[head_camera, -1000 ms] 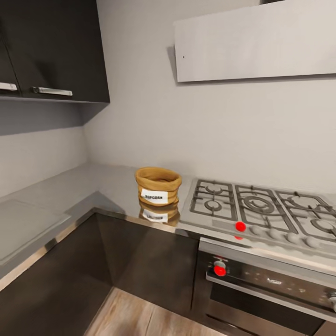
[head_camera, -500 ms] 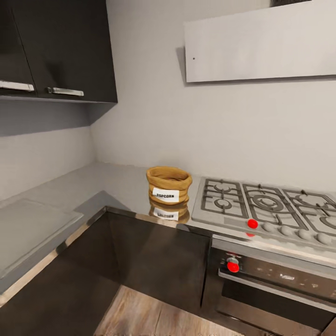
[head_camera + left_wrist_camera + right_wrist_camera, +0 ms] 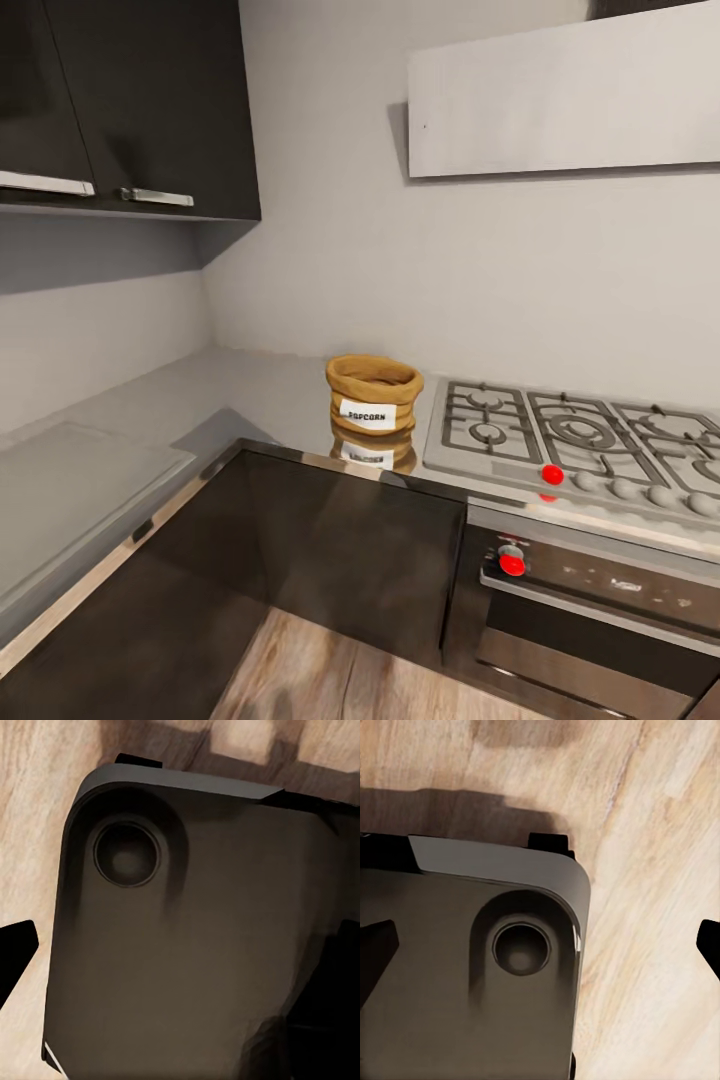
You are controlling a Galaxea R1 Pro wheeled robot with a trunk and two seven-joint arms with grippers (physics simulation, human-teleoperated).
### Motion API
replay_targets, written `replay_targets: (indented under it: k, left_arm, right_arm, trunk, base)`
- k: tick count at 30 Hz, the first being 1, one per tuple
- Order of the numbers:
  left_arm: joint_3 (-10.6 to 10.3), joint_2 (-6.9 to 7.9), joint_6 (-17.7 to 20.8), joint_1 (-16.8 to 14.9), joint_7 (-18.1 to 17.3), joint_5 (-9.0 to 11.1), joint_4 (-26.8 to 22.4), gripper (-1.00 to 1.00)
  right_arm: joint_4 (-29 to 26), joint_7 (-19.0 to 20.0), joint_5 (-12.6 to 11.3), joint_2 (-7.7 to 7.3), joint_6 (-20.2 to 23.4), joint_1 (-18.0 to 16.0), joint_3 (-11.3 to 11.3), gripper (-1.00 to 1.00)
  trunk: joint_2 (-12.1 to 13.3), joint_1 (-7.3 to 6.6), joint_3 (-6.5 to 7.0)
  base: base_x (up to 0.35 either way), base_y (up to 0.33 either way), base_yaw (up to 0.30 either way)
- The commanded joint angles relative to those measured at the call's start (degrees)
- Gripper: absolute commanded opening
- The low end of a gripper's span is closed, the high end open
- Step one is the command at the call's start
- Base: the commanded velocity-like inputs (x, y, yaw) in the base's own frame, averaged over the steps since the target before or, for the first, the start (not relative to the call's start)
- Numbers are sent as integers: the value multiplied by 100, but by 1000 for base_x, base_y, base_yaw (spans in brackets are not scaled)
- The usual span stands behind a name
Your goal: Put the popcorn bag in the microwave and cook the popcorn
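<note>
Sitting on the countertop (image 3: 250, 395), the popcorn bag (image 3: 373, 396) has not moved.

The head camera looks forward and down from up high at the shiny grey countertop (image 3: 250, 405) corner. Both wrist cameras point straight down, close above the robot's dark rounded base (image 3: 187, 960) and the light wooden floor (image 3: 660, 870), which both share.

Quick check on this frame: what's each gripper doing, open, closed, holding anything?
Left gripper: jaws apart, open, holding nothing, above the robot's base.
Right gripper: jaws apart, open, holding nothing.
</note>
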Motion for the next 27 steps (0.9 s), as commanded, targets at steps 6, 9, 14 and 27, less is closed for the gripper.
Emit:
replay_targets:
  k: [6, 9, 14, 27]
  left_arm:
    - [24, -1, -15, -2, 0, 37, 0, 100]
    - [32, -1, -15, -2, 0, 58, -1, 100]
    - [36, 2, -15, -2, -3, 71, -16, 100]
    - [47, 10, -13, -2, 25, 81, -10, 100]
  right_arm:
    - [18, 11, 33, 16, -19, -7, -48, 100]
    - [18, 11, 26, 16, -9, -7, -48, 100]
    - [18, 11, 24, 8, -7, -7, -48, 100]
    - [18, 2, 7, 16, 2, -7, -72, 100]
  trunk:
    - [-3, 0, 3]
    - [-3, 0, 16]
    - [-3, 0, 36]
    - [-3, 0, 71]
  base:
    - [0, 0, -43]
    - [0, 0, -177]
    - [0, 0, -198]
    - [0, 0, -181]
